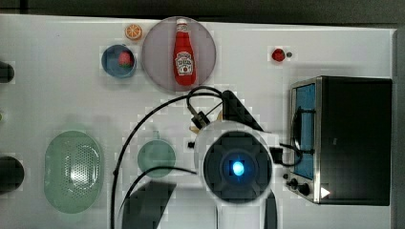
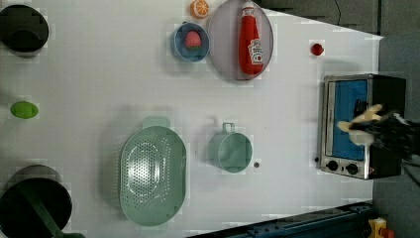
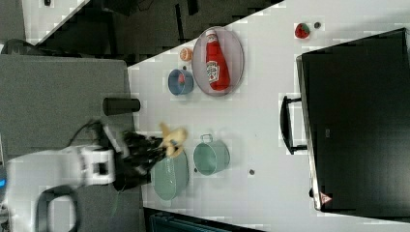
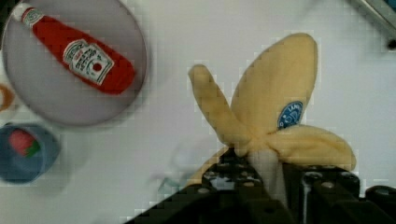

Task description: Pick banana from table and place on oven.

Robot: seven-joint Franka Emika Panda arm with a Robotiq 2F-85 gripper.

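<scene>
We are in the carrying step of the task. The gripper (image 4: 261, 179) is closed on the banana (image 4: 275, 116), a soft toy one with its peel flaps spread open and a blue sticker on one flap; in the wrist view the pale core is sitting between the dark fingers and the flaps are hanging free beyond them. The banana is not lying on the table (image 1: 57, 95) now; it is held in the air above the white surface. In the right view we are seeing it (image 3: 173, 137) at the end of the arm, above the edge of the green colander (image 3: 170, 181) and beside the green cup (image 3: 211, 157). In the left view the banana (image 2: 360, 119) is appearing in front of the blue glass door of the oven (image 2: 386, 94), but we judge this is only the camera angle.

The placing is not yet done: the black top of the oven (image 1: 356, 138) is bare. We think the next move is asking for a sideways travel toward the oven, high enough that the hanging flaps are passing over its front edge, then a descent onto the middle of the flat top, and only then the opening of the fingers. The toy is soft and light, so it may cling to one finger at release.
</scene>
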